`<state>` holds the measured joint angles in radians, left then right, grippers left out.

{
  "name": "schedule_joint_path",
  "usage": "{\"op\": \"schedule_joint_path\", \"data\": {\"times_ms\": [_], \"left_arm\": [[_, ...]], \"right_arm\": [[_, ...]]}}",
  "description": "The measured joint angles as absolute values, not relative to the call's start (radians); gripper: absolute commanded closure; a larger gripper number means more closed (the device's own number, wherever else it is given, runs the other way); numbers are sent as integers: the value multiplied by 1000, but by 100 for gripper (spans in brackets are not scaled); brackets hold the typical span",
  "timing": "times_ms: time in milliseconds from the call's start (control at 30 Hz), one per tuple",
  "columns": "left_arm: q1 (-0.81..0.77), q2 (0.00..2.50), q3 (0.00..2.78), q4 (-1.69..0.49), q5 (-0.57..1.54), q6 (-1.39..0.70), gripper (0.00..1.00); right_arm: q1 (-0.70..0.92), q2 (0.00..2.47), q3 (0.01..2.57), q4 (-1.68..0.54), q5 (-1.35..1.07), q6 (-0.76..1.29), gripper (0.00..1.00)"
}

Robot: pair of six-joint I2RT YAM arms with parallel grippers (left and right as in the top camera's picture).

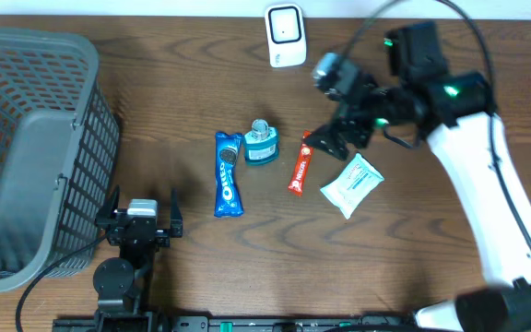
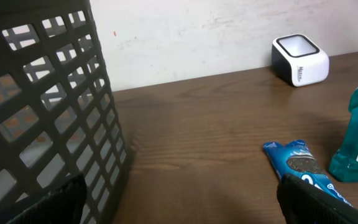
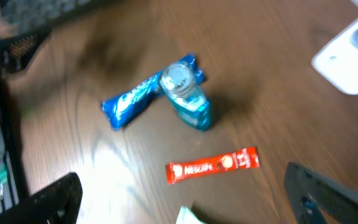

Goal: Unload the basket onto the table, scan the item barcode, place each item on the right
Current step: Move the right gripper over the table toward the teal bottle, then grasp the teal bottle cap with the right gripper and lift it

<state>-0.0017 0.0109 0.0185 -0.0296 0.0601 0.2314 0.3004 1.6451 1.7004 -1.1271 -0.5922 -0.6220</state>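
Observation:
Four items lie mid-table: a blue Oreo pack (image 1: 229, 173), a teal bottle (image 1: 262, 143), a red Nescafe sachet (image 1: 299, 163) and a white wipes packet (image 1: 351, 184). The white barcode scanner (image 1: 286, 35) stands at the back edge. My right gripper (image 1: 336, 138) hovers open just right of the sachet, holding nothing. Its wrist view looks down on the sachet (image 3: 213, 166), the bottle (image 3: 188, 99) and the Oreo pack (image 3: 132, 102). My left gripper (image 1: 142, 207) rests open and empty near the front left, with the Oreo pack (image 2: 297, 163) ahead to its right.
A large grey mesh basket (image 1: 26, 157) fills the left side of the table, close beside the left gripper; its wall (image 2: 36, 106) looms in the left wrist view. The right arm's white body stretches down the right side.

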Motion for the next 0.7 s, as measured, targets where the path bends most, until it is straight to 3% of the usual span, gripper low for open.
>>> {"op": "schedule_joint_path", "data": {"times_ms": [333,700], "left_arm": [[-2,11,19,-29,60,231,2],[-2,11,19,-30,60,231,2]], "right_arm": [[497,1945,1898,-1236,-386,-879,1],[568,2047,1899,-1137,-230,-952,1]]}}
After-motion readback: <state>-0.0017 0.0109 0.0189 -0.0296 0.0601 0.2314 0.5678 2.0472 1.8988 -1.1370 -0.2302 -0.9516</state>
